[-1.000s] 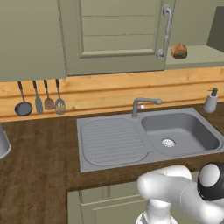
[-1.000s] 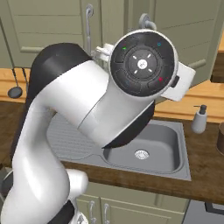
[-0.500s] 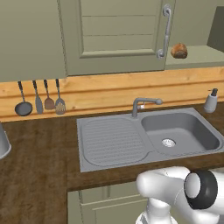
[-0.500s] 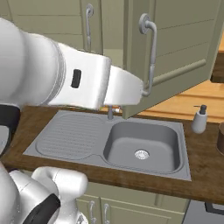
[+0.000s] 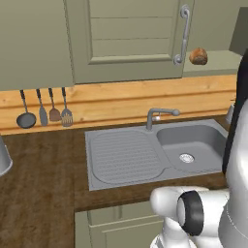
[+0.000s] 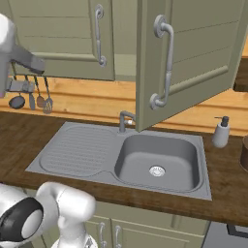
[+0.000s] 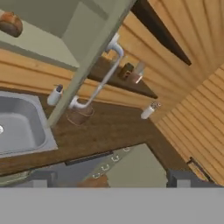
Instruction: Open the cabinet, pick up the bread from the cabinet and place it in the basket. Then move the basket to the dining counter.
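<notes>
The gripper (image 7: 113, 180) has its two dark fingertips (image 7: 41, 177) set wide apart in the hand view, with nothing between them. It is clear of every object, and its camera looks down and across the worktop from one side.

Nearest ahead of it is the open door of the cabinet (image 6: 193, 53). The door is swung well out over the sink (image 6: 160, 162). Its long curved grey bar handle (image 6: 164, 65) faces the room and is untouched.

The bread (image 5: 198, 56), a small orange-brown lump, lies on the cabinet's lower shelf. It sits just beyond the handle of the neighbouring closed door (image 5: 131, 38), and nothing is touching it. In the hand view it sits at the upper left corner.

The basket (image 7: 79, 116), round and brown, stands upright on the dark wooden worktop (image 5: 38, 193). It is beside the sink and near the white soap bottle (image 6: 221, 131). In the hand view it sits just below the lower end of the door handle. Whether anything lies inside it cannot be told.

The tap (image 6: 125, 120) rises behind the basin at the foot of the wooden backsplash. Four dark kitchen utensils (image 5: 43, 109) hang on the backsplash to the left of the draining board. A grey metal pot (image 5: 2, 155) stands at the far left of the worktop, cut by the edge of the left base view.
</notes>
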